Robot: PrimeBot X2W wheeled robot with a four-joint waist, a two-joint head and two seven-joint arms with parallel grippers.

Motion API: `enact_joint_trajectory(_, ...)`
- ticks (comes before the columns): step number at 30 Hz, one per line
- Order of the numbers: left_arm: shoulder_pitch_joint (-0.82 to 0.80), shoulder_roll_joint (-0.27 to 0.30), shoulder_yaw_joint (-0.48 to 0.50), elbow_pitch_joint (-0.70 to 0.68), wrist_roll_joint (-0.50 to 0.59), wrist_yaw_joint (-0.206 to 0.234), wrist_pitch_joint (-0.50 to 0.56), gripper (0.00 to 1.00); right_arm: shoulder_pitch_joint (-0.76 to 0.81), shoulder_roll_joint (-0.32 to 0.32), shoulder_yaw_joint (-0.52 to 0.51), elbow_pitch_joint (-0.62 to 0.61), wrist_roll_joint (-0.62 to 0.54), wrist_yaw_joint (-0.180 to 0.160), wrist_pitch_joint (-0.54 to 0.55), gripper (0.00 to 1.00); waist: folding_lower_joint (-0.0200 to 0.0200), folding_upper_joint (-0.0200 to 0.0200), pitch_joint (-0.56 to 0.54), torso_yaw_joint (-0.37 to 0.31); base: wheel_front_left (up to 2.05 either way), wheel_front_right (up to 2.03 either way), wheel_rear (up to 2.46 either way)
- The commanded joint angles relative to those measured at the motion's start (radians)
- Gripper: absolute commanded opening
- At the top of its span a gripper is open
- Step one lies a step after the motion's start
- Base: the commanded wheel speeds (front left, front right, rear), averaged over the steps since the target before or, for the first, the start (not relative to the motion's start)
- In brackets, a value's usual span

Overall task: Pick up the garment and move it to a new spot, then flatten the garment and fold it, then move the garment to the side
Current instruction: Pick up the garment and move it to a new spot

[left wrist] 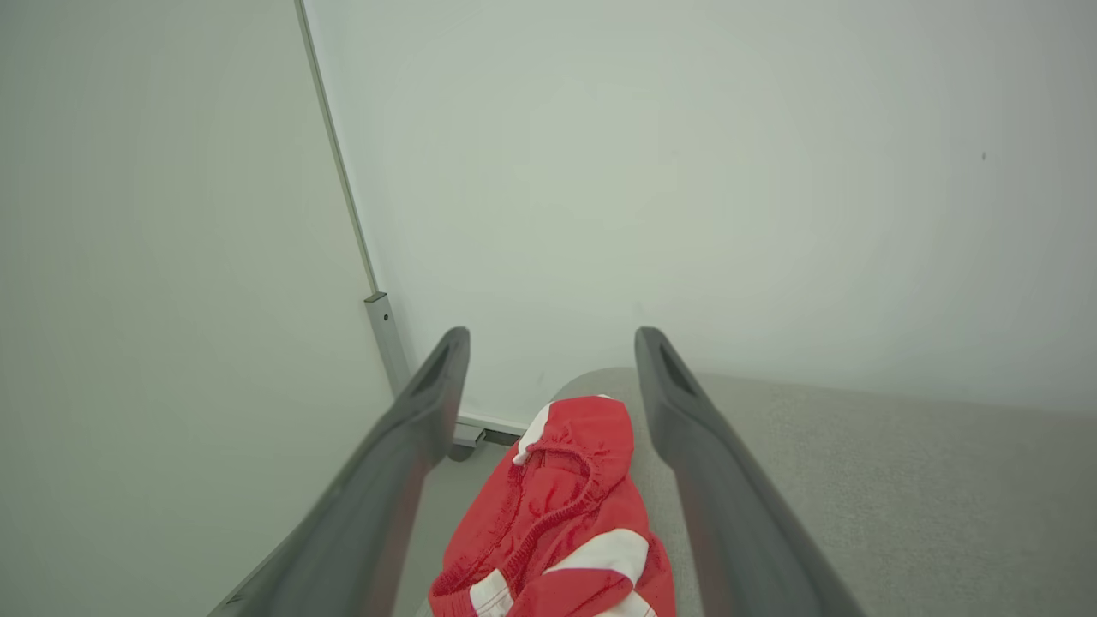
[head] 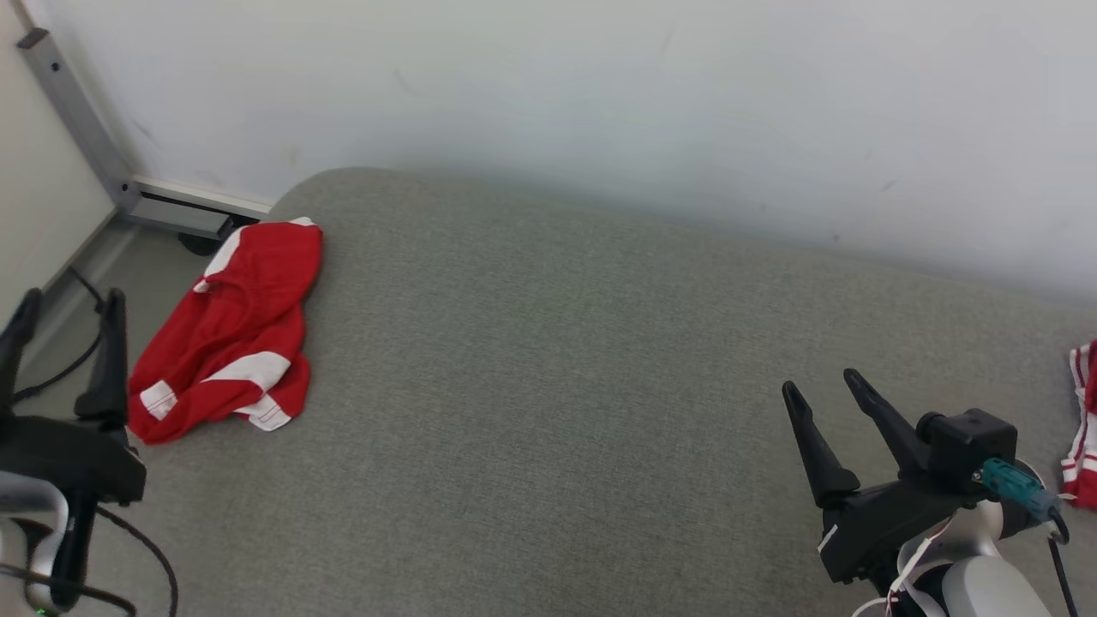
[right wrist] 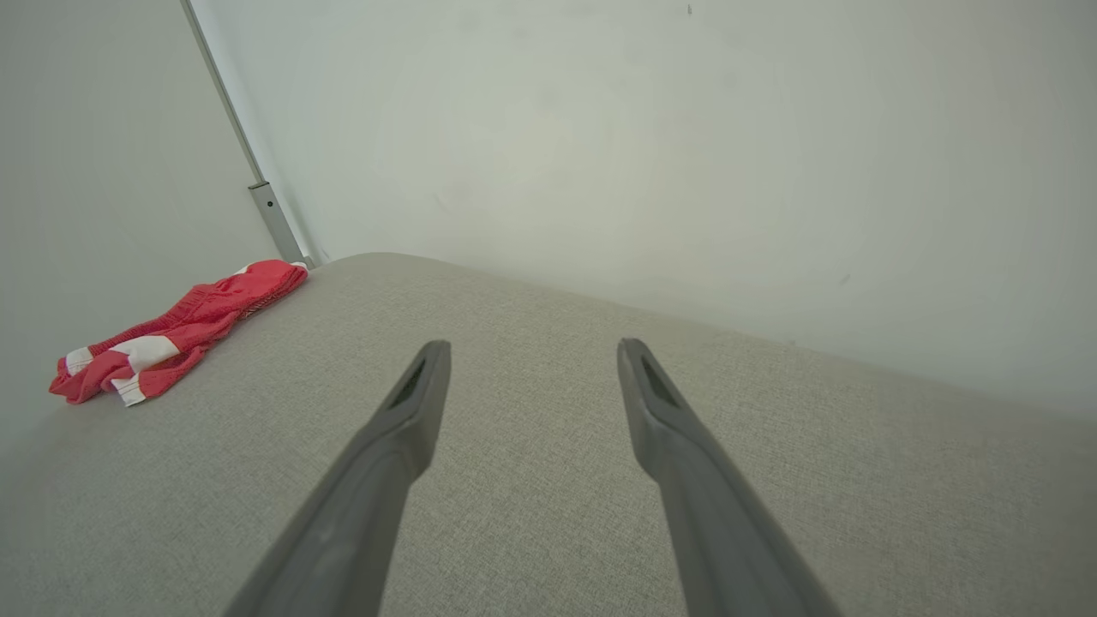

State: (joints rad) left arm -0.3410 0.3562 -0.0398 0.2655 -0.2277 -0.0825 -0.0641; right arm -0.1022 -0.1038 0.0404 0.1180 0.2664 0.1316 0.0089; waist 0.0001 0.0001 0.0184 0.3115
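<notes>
At the grey pad's far-left corner: the red garment [head: 230, 330] with white panels lies crumpled and unfolded along the pad's left edge, and part of it seems to hang over that edge toward the floor.
Grey pad [head: 557, 386]: a fabric-covered surface with a rounded corner, set against a pale wall [head: 600, 103].
Left gripper [head: 70, 304]: hovers at the pad's near-left edge, just beside the garment's near end. Its two dark fingers are spread wide and nothing is between them. In the left wrist view the red cloth lies framed between the fingers, below and ahead.
Right gripper [head: 819, 383]: held over the pad's near-right part, well apart from the garment, with its fingers also wide apart and empty.
Pad's right edge: a second piece of red-and-white striped cloth [head: 1084, 428], cut off by the frame. What it is cannot be told.
Step in hand: by the look of it the first one, the reach for the pick-up. Nothing is grasped, and nothing is flattened or folded.
Next move: it likely calls for the left gripper to dip forward onto the cloth and close on a bunched fold rather than a single layer. It would then lift the garment clear of the pad's edge and carry it toward the pad's middle, where both grippers could spread it.
</notes>
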Motion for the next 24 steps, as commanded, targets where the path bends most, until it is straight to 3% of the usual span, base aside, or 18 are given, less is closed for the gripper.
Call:
enact_joint_trajectory(1,-0.029,0.007,0.008,0.02,-0.024,-0.005,-0.01,1.0,-0.015,-0.009,-0.004,-0.007,-0.008,-0.002,0.002,1.0,-0.0001,-0.0001,0.053,-0.065,0.0,0.0,0.0)
enact_joint_trajectory(13,-0.215,0.086,-0.027,0.24,-0.109,-0.044,0.045,1.0,-0.043,-0.018,-0.022,-0.044,-0.017,-0.002,0.014,1.0,-0.0001,-0.0001,0.131,-0.172,0.0,0.0,0.0)
enact_joint_trajectory(24,-0.355,0.163,-0.133,0.431,-0.297,-0.047,0.16,1.0,-0.077,-0.025,-0.026,-0.059,-0.022,-0.002,0.017,1.0,-0.0001,-0.0001,0.197,-0.245,0.0,0.0,0.0)
